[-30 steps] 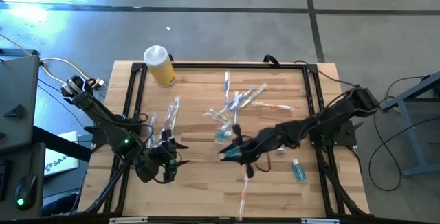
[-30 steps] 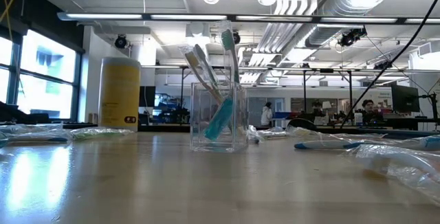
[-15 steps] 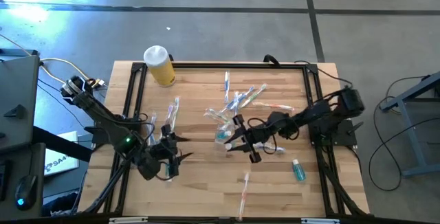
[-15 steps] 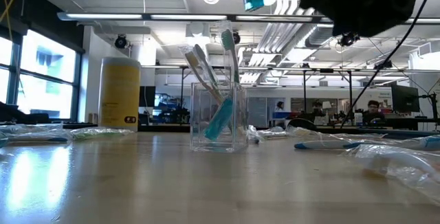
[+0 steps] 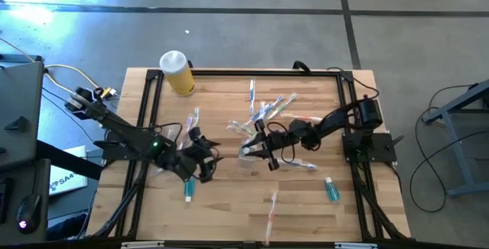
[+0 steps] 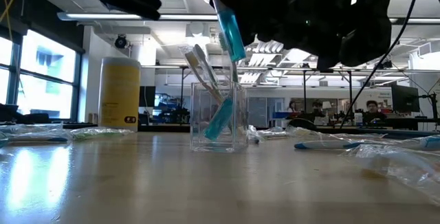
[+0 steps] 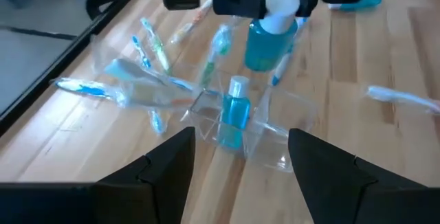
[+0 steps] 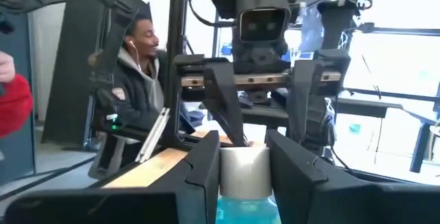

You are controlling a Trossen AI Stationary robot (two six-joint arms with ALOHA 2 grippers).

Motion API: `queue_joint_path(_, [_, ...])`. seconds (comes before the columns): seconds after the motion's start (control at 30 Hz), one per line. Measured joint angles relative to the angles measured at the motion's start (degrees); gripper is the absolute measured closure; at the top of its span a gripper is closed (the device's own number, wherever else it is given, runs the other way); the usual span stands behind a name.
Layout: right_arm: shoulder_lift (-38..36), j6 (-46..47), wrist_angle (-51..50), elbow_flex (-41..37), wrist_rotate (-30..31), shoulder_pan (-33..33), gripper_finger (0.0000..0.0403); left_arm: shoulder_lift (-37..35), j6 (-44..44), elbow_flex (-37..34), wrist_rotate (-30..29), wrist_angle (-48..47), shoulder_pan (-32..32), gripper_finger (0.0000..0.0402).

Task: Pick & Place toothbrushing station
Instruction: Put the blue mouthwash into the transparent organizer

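Observation:
The clear plastic cup (image 6: 220, 117) stands upright on the table at mid-table, with pale toothbrushes (image 6: 199, 62) and a teal tube (image 7: 234, 110) standing in it. My right gripper (image 5: 250, 150) is shut on another teal white-capped tube (image 6: 229, 28), just above the cup's mouth. My left gripper (image 5: 208, 161) is open and empty, a little to the left of the cup and pointing at it; its fingers show in the left wrist view (image 7: 237, 183). My right gripper pinches the tube at its white cap end (image 8: 244, 163) between its two fingers (image 8: 206, 169). The fingers reach in about level from the table's right side. The tube hangs tilted, clear of the table, with its teal body (image 7: 265, 42) over the cup's mouth.
A yellow bottle with a white cap (image 5: 177, 73) stands at the far left. Loose toothbrushes and wrappers (image 5: 267, 110) lie beyond the cup. One toothbrush (image 5: 271, 212) lies near the front edge. Loose teal tubes lie at the near left (image 5: 189, 191) and near right (image 5: 331, 190).
My right gripper has carried the teal tube toward the table's far edge and down, to just above the cup. My left gripper has moved right and toward the far edge, closer to the cup, staying open.

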Motion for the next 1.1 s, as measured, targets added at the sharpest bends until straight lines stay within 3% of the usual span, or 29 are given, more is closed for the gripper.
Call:
queue_joint_path(0.17, [0.0,0.9,0.0,1.1,-2.6,-1.7,0.0316,3.3,5.9,0.0,3.4,8.1,3.3,0.0174])
queue_joint_path(0.43, [-1.2,1.1,0.1,4.4,-9.7,0.8,0.0316,7.1,15.8,0.0,4.1,21.8,5.1,0.0174])
queue_joint_path(0.63, [-1.9,1.5,-0.1,5.5,-12.7,1.8,0.0316,8.2,24.2,0.0,13.4,30.0,5.3,0.0174])
queue_joint_path(0.83, [-1.9,4.6,-0.2,7.0,-18.2,2.2,0.0316,8.8,24.1,0.0,19.5,31.7,7.8,0.0174])
queue_joint_path(1.1, [-1.9,5.4,-1.1,8.0,-18.3,2.5,0.0316,10.6,24.0,0.0,28.9,35.8,10.5,0.0174])
